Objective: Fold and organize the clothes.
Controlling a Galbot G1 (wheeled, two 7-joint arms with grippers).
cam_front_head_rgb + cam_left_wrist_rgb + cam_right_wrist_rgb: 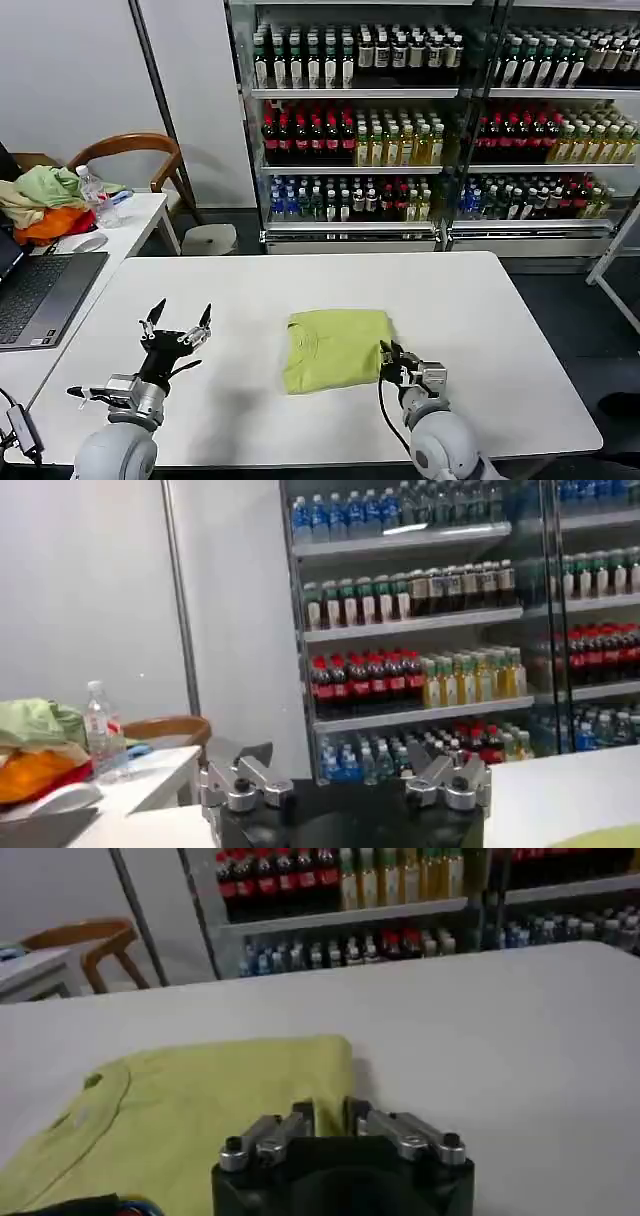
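Shirt first: from the head view we saw the lime T-shirt folded into a rough square at the middle of the white table, the right claw at its near right edge with fingers nearly together, holding nothing we could make out.

The left claw hovered spread open, well apart from it.

In the right wrist view, the right claw met the shirt's edge.

In the left wrist view, the left claw gaped.

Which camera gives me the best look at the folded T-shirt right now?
The head view: the whole T-shirt lies folded on the white table, with the right pincer at its edge. The right wrist view shows most of it; the left wrist view catches a corner.
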